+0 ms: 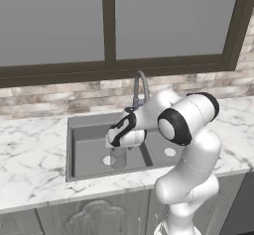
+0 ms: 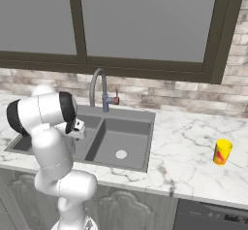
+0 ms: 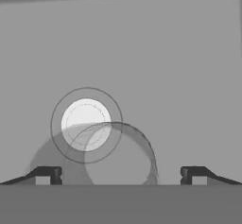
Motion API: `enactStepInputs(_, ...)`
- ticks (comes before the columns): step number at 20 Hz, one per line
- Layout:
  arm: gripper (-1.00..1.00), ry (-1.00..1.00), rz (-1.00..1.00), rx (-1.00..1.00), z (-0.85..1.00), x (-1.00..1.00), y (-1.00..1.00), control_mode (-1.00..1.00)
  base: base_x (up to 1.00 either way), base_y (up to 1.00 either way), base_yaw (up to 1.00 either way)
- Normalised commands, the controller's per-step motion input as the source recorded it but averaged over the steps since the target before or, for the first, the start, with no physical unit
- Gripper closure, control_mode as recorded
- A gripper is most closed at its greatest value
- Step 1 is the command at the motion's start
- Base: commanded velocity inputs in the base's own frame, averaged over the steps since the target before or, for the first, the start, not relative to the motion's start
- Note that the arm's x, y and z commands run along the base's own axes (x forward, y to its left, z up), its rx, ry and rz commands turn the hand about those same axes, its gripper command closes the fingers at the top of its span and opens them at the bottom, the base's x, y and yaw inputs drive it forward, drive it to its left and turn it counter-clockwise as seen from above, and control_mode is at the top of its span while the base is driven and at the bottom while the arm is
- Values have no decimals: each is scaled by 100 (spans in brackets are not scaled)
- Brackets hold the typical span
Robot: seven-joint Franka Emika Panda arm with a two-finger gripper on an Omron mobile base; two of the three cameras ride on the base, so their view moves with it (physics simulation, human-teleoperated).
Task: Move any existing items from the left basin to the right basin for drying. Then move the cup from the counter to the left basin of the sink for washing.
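Observation:
A small grey translucent tumbler (image 1: 119, 158) stands in the sink's left basin (image 1: 89, 147), right beside its round white drain (image 1: 107, 160). My gripper (image 1: 119, 146) hangs open just above it, pointing down. In the hand view the tumbler (image 3: 118, 156) lies between my gripper's (image 3: 122, 176) two spread fingertips (image 3: 47, 175), partly overlapping the drain (image 3: 86, 124). The right basin (image 2: 109, 144) holds nothing but its drain (image 2: 121, 154). The yellow cup (image 2: 222, 152) stands upright on the marble counter (image 2: 189, 156), far to the right of the sink.
The gooseneck tap (image 1: 140, 88) rises behind the sink, close behind my hand. A brick wall and a window run along the back. My arm's elbow (image 1: 186, 120) hangs over the right basin. The counter's front edge (image 1: 74, 197) lies near the base.

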Motion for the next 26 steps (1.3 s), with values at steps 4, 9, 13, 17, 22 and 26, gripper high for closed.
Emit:
enactStepInputs(4,-100,2,0,0,-39,35,0,-100,0,0,0)
enactStepInputs(9,-100,2,0,0,-34,46,0,-100,0,0,0)
enactStepInputs(13,-100,0,0,0,-27,19,0,-100,0,0,0)
enactStepInputs(17,100,0,0,0,-25,-8,0,-100,0,0,0)
enactStepInputs(22,100,0,-1,0,-17,-29,0,-100,0,0,0)
enactStepInputs(26,100,-6,-2,0,-1,-48,0,-100,0,0,0)
